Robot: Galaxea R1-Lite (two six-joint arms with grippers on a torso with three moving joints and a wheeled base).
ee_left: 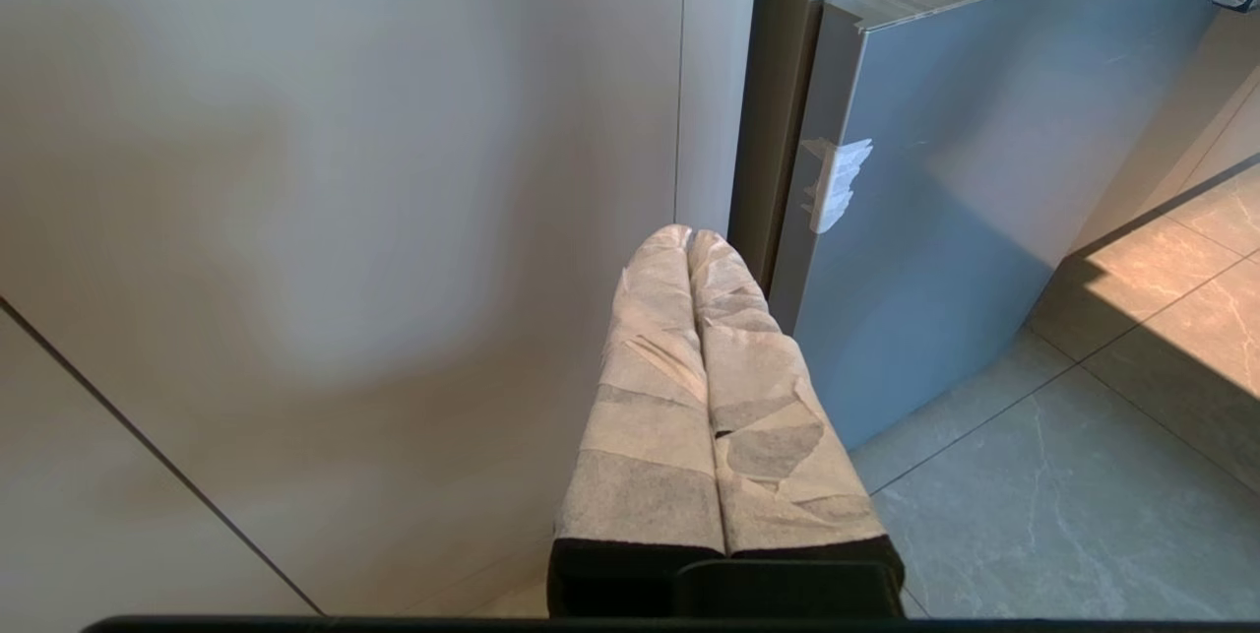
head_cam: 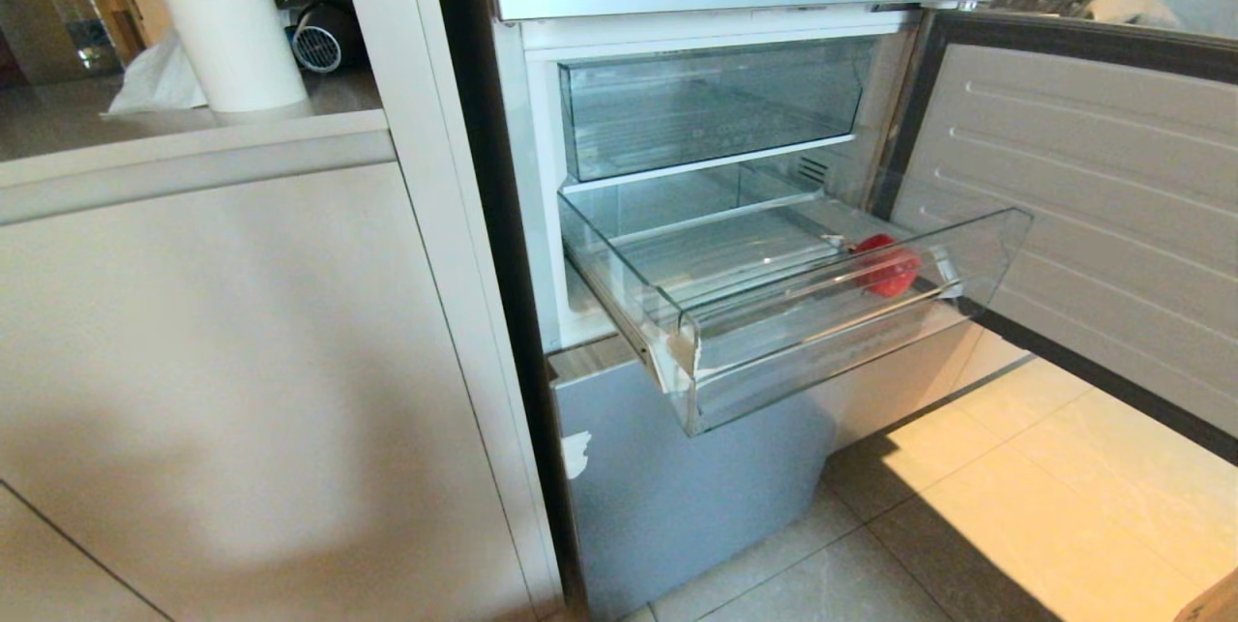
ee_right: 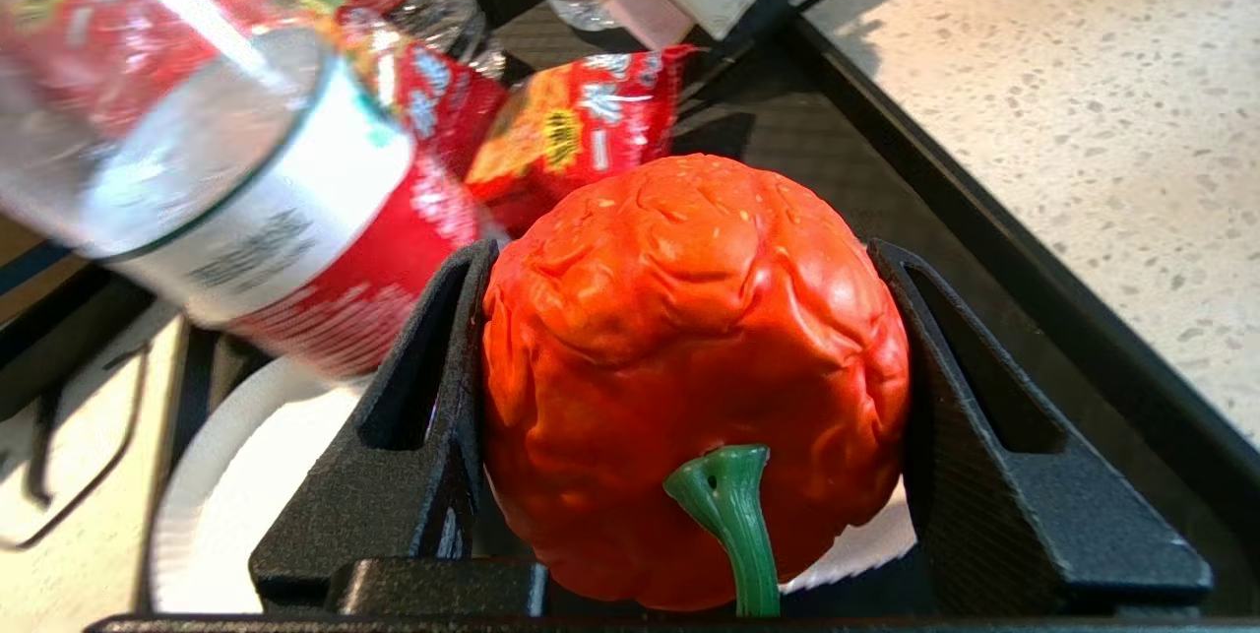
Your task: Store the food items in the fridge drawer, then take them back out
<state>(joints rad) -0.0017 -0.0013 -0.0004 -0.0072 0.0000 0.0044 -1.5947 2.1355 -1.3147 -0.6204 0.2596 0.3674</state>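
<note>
The left tool (ee_left: 689,237), its taped fingers pressed together, hangs low before a pale cabinet panel (ee_left: 345,220), with the fridge's grey lower door (ee_left: 935,220) at its 2 o'clock above the tiled floor (ee_left: 1034,495). The right tool (ee_right: 681,254) is clamped on a wrinkled orange-red pepper (ee_right: 689,338) with a green stem (ee_right: 733,515), one black finger on each flank. Beyond the pepper lies a black tray (ee_right: 984,220) on a speckled desk (ee_right: 1083,72); a white plate (ee_right: 226,475) shows at 8 o'clock, a red-labelled bottle (ee_right: 226,151) at 10 o'clock, and a red snack packet (ee_right: 581,131) at 12 o'clock. In the head view the clear drawer (head_cam: 851,351) stands pulled out of the fridge, its front corner chipped white. A glossy red fruit (head_cam: 885,266) rests on its ribbed floor, toward 3 o'clock, near the right wall. Above the drawer, at 12 o'clock, a deeper clear bin (head_cam: 706,104) sits pushed in. The fridge door (head_cam: 1093,216) stands swung open at 3 o'clock. Far off at 10 o'clock a paper roll (head_cam: 237,46) stands on a counter.
</note>
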